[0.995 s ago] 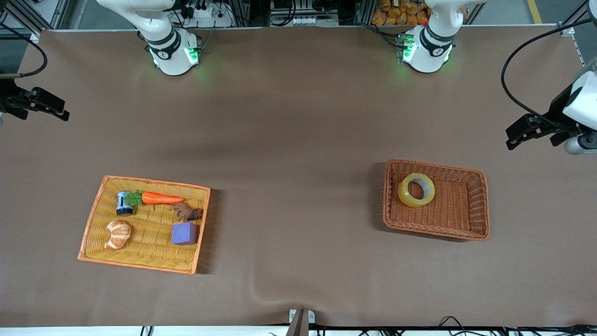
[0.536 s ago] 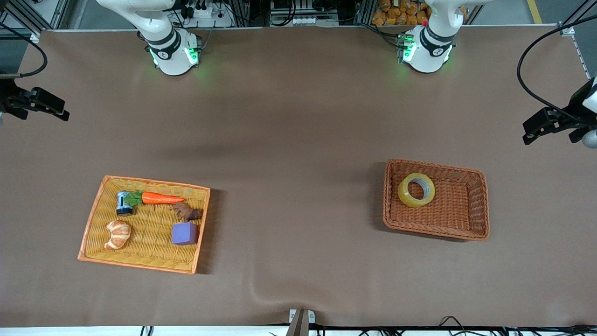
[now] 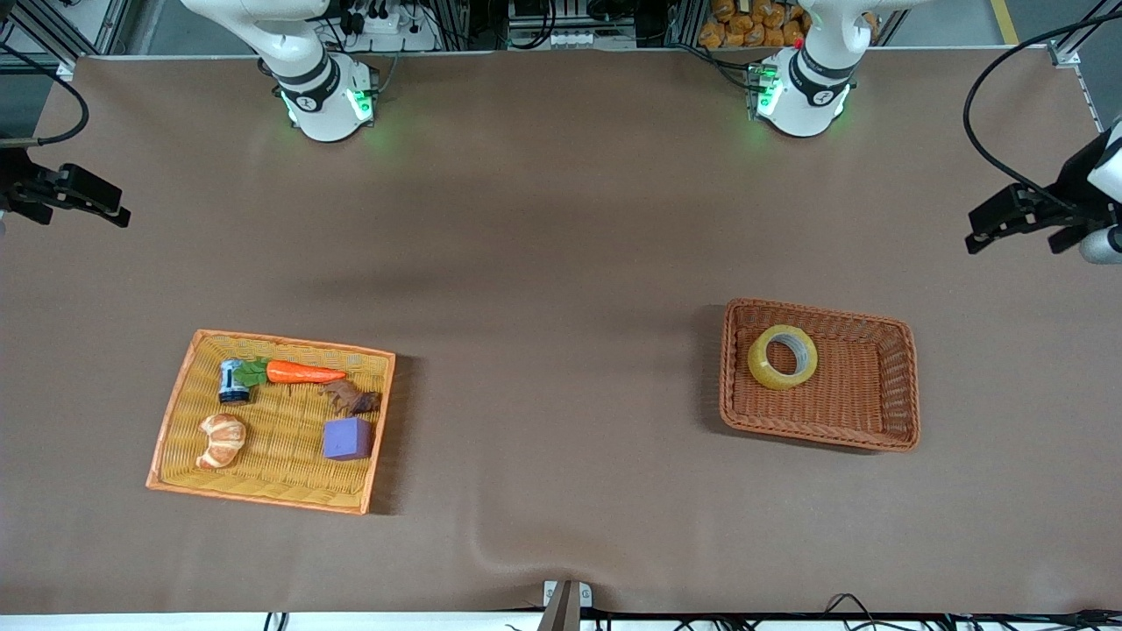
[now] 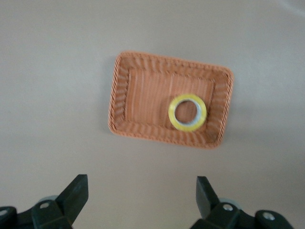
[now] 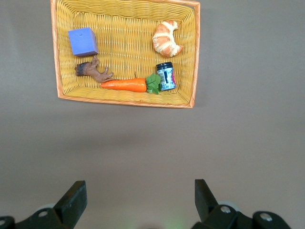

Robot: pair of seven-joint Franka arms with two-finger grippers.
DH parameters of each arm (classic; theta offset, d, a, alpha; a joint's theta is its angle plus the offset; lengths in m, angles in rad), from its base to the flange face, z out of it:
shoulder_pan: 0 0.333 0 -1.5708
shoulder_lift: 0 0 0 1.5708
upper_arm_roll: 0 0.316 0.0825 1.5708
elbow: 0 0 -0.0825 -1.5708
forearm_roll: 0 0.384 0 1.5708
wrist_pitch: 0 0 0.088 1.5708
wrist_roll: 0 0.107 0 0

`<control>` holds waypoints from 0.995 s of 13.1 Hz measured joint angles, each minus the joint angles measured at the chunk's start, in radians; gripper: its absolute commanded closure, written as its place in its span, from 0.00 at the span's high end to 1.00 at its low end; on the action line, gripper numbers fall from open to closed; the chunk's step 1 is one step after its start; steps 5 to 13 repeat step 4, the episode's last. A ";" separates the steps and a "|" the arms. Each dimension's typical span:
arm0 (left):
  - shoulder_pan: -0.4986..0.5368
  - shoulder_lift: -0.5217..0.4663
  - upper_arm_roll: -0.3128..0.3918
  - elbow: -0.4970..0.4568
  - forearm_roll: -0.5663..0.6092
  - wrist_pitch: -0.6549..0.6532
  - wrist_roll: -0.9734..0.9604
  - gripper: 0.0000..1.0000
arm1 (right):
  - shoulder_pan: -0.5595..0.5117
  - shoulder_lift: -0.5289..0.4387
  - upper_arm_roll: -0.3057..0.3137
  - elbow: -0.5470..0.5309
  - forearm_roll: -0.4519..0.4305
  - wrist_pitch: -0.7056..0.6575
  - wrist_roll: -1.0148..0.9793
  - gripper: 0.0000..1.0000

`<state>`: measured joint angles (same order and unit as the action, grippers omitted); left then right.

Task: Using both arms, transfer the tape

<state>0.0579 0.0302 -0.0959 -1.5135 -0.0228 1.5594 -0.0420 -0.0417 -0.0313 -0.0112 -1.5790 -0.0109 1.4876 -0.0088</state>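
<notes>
Lying nearest the front camera: yellow basket (image 3: 172,438), flat on the table (image 3: 543,263) toward the right arm's end.
Croissant (image 3: 220,440): sat in the yellow basket's nearer part, well apart from the cube.
Cube (image 3: 347,438): purple, rested in the same basket, level with the croissant, just nearer than the brown toy.
Brown toy (image 3: 353,400): lay between cube and carrot, close to both.
Carrot (image 3: 302,372): lay lengthwise in the basket's farther part, leaves touching the can.
Can (image 3: 233,381): small, dark with a blue-and-white label, stood beside the carrot leaves.
Brown basket (image 3: 885,386): sat toward the left arm's end, well apart from the yellow basket.
Tape (image 3: 782,357): lay flat inside the brown basket, in its farther corner on the side facing the yellow basket, hole upward; free of both grippers.
Left gripper (image 3: 1008,230): hung in the air over bare table by the left arm's end, off to the side of the brown basket; fingers (image 4: 76,195) spread wide, nothing between them.
Right gripper (image 3: 92,202): waited over the table edge at the right arm's end; fingers (image 5: 74,200) spread wide, nothing held.
</notes>
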 measured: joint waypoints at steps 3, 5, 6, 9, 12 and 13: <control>0.000 0.002 0.004 0.013 -0.010 -0.017 0.000 1.00 | 0.000 0.000 0.000 0.000 0.000 0.000 0.000 1.00; 0.000 0.004 0.004 0.014 -0.010 -0.020 0.000 1.00 | 0.000 0.000 0.000 0.000 0.000 0.000 0.000 1.00; 0.000 0.004 0.004 0.014 -0.010 -0.020 0.000 1.00 | 0.000 0.000 0.000 0.000 0.000 0.000 0.000 1.00; 0.000 0.004 0.004 0.014 -0.010 -0.020 0.000 1.00 | 0.000 0.000 0.000 0.000 0.000 0.000 0.000 1.00; 0.000 0.004 0.004 0.014 -0.010 -0.020 0.000 1.00 | 0.000 0.000 0.000 0.000 0.000 0.000 0.000 1.00; 0.000 0.004 0.004 0.014 -0.010 -0.020 0.000 1.00 | 0.000 0.000 0.000 0.000 0.000 0.000 0.000 1.00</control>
